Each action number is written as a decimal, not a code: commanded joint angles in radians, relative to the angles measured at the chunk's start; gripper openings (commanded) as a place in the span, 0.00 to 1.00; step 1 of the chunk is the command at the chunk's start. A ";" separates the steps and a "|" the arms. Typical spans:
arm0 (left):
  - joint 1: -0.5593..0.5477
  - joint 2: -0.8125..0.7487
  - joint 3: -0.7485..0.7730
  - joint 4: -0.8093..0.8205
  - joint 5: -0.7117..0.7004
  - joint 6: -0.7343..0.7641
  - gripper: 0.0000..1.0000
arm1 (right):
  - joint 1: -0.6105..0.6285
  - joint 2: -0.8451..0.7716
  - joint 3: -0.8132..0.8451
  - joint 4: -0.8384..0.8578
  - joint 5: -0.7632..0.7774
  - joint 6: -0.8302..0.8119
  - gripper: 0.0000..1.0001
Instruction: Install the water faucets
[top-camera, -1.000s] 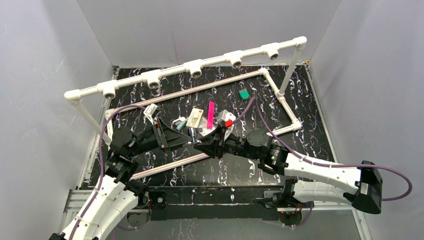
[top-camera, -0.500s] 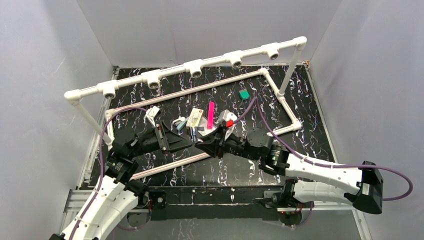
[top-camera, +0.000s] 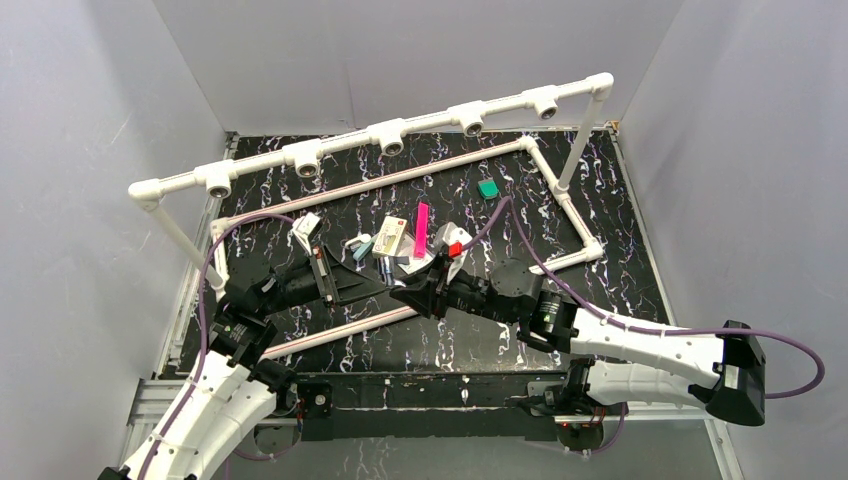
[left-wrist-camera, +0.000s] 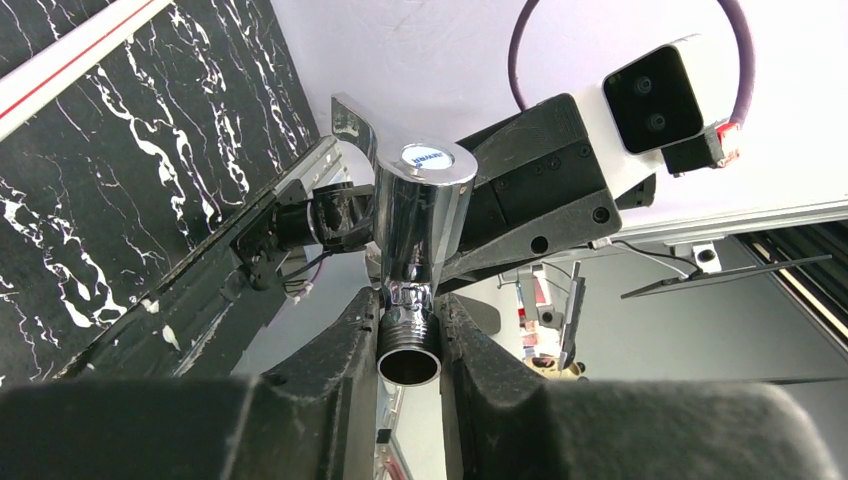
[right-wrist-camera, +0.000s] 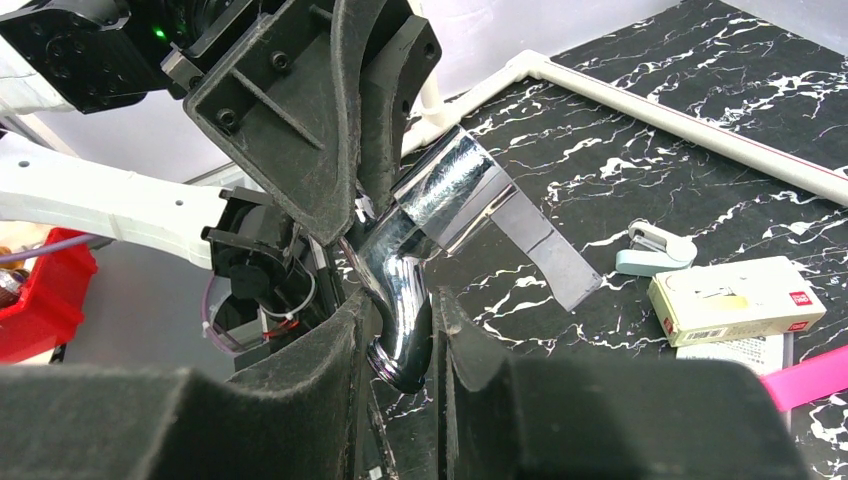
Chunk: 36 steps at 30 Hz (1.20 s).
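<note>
One chrome water faucet (left-wrist-camera: 420, 215) hangs between my two grippers, well above the black marbled table (top-camera: 620, 200). In the left wrist view my left gripper (left-wrist-camera: 409, 345) is shut on its threaded inlet end. The round cap and flat handle point away from that camera. In the right wrist view my right gripper (right-wrist-camera: 400, 340) is shut on the curved spout of the same faucet (right-wrist-camera: 455, 190). From above, the left gripper (top-camera: 372, 281) and right gripper (top-camera: 403, 291) meet tip to tip, and the faucet (top-camera: 387, 270) barely shows between them.
A white pipe frame (top-camera: 440, 120) with several open tee sockets (top-camera: 390, 136) stands along the back. Loose items lie behind the grippers: a green square piece (top-camera: 488, 189), a pink strip (top-camera: 421, 230), a small card box (top-camera: 391, 236) and a pale blue clip (right-wrist-camera: 655, 250).
Both grippers keep hold of the faucet. The pair has shifted very slightly; the right arm's wrist has drifted a little toward the near edge.
</note>
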 joint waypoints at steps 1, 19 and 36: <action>-0.005 -0.003 0.018 0.001 0.011 0.013 0.00 | 0.007 -0.012 0.029 0.061 0.024 -0.013 0.01; -0.007 -0.030 0.011 0.016 0.014 0.058 0.00 | 0.006 -0.090 0.040 -0.134 0.009 0.131 0.81; -0.060 -0.031 0.056 0.060 0.074 0.217 0.00 | -0.230 -0.113 0.008 -0.053 -0.456 0.683 0.78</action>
